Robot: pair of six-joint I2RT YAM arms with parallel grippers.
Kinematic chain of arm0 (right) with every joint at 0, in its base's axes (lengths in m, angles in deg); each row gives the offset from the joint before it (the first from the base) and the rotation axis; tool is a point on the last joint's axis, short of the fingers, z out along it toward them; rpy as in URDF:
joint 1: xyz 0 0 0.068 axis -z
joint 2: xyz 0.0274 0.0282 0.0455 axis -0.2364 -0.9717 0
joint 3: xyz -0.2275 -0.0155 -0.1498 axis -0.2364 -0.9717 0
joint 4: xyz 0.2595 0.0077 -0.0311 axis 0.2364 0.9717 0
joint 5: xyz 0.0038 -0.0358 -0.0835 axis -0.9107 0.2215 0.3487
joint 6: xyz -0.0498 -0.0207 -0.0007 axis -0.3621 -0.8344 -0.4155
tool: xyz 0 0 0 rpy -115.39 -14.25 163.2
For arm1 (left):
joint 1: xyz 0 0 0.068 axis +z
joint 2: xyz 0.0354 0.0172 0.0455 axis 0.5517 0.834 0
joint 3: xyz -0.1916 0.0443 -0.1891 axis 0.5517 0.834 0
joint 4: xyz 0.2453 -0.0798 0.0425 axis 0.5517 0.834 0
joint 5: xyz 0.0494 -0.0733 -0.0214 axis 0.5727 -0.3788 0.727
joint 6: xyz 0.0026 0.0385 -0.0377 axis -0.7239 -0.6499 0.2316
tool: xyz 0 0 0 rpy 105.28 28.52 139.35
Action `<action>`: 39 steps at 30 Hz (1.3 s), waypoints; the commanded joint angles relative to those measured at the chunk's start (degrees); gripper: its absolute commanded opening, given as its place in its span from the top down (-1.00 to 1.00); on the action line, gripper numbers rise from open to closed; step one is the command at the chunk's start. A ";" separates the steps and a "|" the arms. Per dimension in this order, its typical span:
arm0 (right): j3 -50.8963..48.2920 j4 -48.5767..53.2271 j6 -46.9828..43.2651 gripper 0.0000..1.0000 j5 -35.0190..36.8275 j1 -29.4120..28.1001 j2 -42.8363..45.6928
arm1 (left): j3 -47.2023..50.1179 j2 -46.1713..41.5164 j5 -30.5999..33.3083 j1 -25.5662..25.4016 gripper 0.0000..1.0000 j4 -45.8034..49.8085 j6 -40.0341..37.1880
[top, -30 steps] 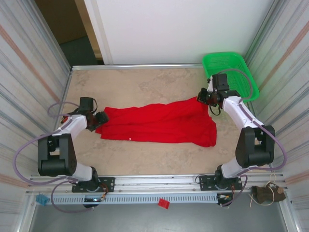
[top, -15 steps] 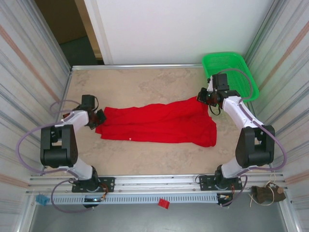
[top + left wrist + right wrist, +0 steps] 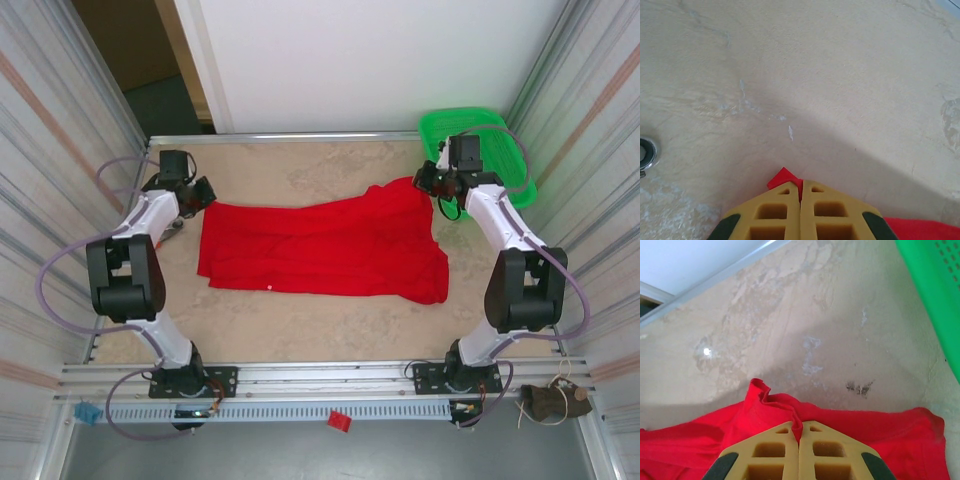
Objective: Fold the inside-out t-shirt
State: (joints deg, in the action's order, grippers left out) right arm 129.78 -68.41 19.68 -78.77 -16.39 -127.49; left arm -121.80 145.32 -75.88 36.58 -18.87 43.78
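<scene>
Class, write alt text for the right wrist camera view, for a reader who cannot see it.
The right gripper, tan fingers shut, pinches a raised fold of the red t-shirt, which spreads across the frame's bottom. Beyond lies beige table, with the edge of a green basket at upper right.

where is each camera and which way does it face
Top external: above, behind the bases, looking down on the table, t-shirt and basket; both arms show.
Left wrist: on the left arm, facing the table past the left gripper, shut on a t-shirt corner.
Right wrist: facing the back rail past the right gripper, shut on the t-shirt.
All share the t-shirt.
</scene>
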 commanded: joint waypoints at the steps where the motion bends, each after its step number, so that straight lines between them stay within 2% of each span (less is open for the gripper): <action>1: 0.76 -2.61 0.83 1.00 -0.92 0.93 0.05 | -1.40 0.20 -1.98 0.84 1.00 0.32 -0.69; 6: -3.80 -4.05 1.10 1.00 -0.99 1.27 3.85 | 2.02 -2.86 -2.70 0.95 1.00 -1.24 0.27; 11: -16.00 -8.77 4.00 1.00 -0.54 0.73 10.96 | 11.79 -6.66 -3.90 1.40 1.00 -5.92 3.67; 16: -28.55 -10.48 6.96 1.00 3.06 -1.05 18.63 | 19.81 -8.24 -5.57 2.66 1.00 -9.91 6.71; 21: -34.46 -7.74 8.46 1.00 6.21 -2.73 23.84 | 22.45 -10.29 -5.62 3.49 1.00 -10.20 6.76; 22: -34.80 -6.40 8.59 0.79 7.18 -3.31 24.29 | 22.93 -10.90 -5.66 3.73 0.92 -9.95 6.73; 23: -34.95 -5.02 8.78 0.58 8.98 -4.02 24.69 | 23.37 -11.48 -5.61 4.08 0.76 -9.88 6.87; 25: -35.23 -2.55 9.39 0.20 12.66 -5.32 27.18 | 24.40 -13.22 -5.71 4.84 0.25 -9.49 6.80; 28: -34.27 -1.57 8.90 0.12 13.78 -5.45 30.00 | 25.70 -16.90 -5.12 5.52 0.11 -8.93 5.95; 32: -27.64 0.13 4.16 0.10 12.44 -5.38 25.24 | 25.60 -20.82 -6.05 5.61 0.01 -7.60 5.15; 34: -23.66 -0.22 1.62 -0.03 9.43 -5.52 19.96 | 25.26 -21.04 -7.87 5.35 -0.01 -7.59 5.49; 39: -9.08 2.99 -3.83 -0.05 4.17 -8.29 1.52 | 24.19 -19.23 -9.58 2.47 -0.04 -7.31 7.04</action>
State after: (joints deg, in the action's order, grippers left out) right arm 115.21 -68.69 20.97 -70.84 -22.78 -119.12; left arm -96.64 125.50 -83.29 40.62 -27.22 50.31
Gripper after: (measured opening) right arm 0.524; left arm 0.519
